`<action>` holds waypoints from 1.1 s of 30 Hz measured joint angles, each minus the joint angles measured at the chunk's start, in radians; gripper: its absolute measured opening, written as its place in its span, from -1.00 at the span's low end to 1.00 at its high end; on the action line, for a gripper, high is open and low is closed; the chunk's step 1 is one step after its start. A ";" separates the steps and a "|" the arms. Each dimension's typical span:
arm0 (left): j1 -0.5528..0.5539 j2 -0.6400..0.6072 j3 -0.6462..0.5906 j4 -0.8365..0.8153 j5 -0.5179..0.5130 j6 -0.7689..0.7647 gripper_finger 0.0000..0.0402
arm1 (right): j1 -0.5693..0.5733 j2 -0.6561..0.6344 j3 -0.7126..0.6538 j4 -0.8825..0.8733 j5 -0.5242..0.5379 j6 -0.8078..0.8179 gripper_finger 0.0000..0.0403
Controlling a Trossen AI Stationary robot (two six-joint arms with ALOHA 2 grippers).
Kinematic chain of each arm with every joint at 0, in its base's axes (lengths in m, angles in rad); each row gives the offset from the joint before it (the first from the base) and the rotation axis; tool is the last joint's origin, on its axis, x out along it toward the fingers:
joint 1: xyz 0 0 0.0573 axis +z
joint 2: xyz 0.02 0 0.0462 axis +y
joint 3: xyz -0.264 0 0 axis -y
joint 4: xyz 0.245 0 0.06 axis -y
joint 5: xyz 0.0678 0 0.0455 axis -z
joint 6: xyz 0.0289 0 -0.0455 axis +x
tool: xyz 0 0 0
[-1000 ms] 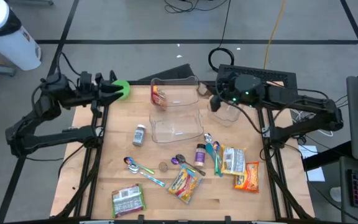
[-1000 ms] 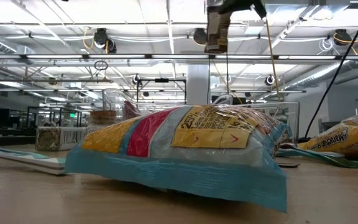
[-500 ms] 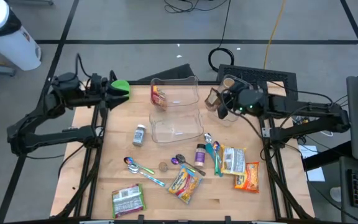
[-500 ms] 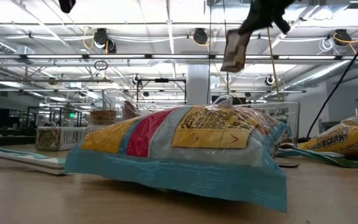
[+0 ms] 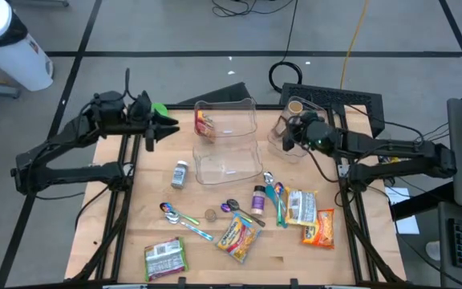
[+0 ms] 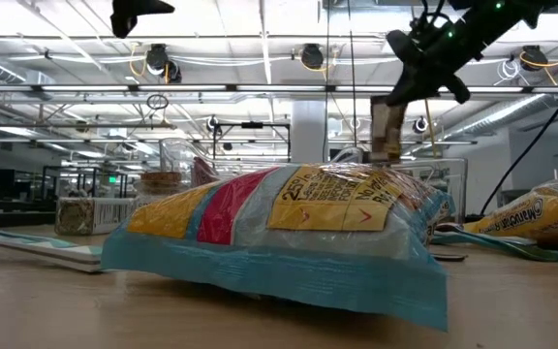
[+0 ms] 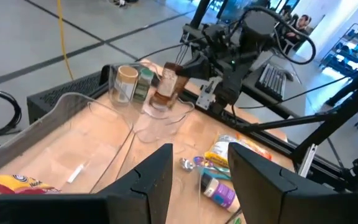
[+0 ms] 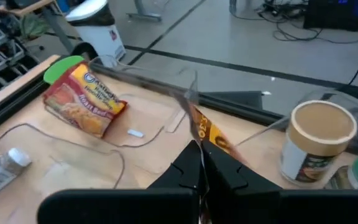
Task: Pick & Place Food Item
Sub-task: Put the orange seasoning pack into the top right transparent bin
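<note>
Right gripper (image 5: 289, 133) pinched fully shut on one edge of a small brown food packet (image 7: 164, 87), held in the air over the far right of the table (image 5: 151, 225), just right of the clear bins (image 5: 227, 148) and above a third clear bin holding jars. Packet hanging from that single pinch, long axis close to upright, free end pointing down, slightly tilted in the low view. Thin grip on a limp edge: likely to slip or swing with any quick move. Could also catch a bin wall or rim on the way down and fold or land outside. Left gripper (image 5: 165, 125) waiting above the far left corner near a green lid (image 5: 160, 108), fingers (image 7: 148, 180) partly apart, holding nothing.
</note>
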 joint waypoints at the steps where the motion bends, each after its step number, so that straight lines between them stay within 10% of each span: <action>1: 0.000 0.009 0.000 0.015 0.000 0.003 -0.20 | -0.020 -0.005 -0.004 0.000 -0.019 -0.003 -1.00; 33: 0.000 0.144 0.000 0.143 0.038 0.017 -0.20 | -0.363 0.018 -0.277 0.314 -0.257 0.001 -1.00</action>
